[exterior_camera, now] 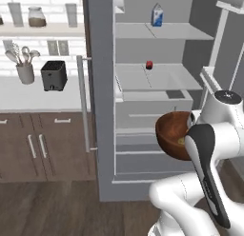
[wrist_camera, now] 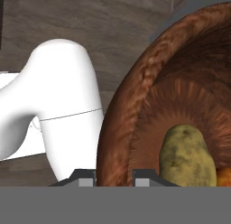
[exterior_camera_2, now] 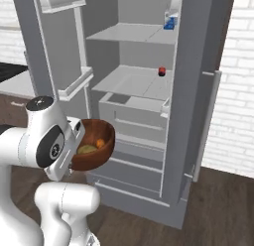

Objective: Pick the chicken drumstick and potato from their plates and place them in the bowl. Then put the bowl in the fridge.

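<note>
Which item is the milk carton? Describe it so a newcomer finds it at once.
Start at the tall grey fridge standing open, with its pale shelves showing. Go to the highest shelf in view: the small white and blue milk carton stands upright near the back. It is alone on that shelf, and the only other small item, a tiny red object, sits one shelf lower.
</note>
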Controlling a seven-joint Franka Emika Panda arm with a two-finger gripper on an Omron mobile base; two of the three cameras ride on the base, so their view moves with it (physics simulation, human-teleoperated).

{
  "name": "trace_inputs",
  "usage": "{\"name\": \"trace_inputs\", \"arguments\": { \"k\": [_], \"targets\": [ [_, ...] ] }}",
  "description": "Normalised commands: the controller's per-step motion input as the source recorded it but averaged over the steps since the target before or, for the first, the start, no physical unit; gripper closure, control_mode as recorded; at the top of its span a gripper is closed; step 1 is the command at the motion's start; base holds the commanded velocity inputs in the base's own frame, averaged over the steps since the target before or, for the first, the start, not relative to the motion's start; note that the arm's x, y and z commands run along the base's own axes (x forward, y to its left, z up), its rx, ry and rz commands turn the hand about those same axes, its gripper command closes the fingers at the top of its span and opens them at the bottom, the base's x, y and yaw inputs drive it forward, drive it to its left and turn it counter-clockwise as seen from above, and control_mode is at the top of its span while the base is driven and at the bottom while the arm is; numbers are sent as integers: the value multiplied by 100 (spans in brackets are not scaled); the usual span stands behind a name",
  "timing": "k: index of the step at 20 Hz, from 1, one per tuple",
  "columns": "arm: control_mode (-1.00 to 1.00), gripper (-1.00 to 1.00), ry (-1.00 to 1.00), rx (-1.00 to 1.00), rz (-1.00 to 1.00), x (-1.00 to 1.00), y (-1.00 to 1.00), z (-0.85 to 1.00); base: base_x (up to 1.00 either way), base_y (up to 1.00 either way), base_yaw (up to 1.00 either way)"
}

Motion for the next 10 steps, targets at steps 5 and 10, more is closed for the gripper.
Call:
{"name": "trace_inputs", "arguments": {
  "k": [5, 10],
  "targets": [
    [100, 100, 0, 0, 0, 0, 0, 0, 26, 18, -38],
    [100, 100, 0, 0, 0, 0, 0, 0, 18, 0, -22]
  ]
}}
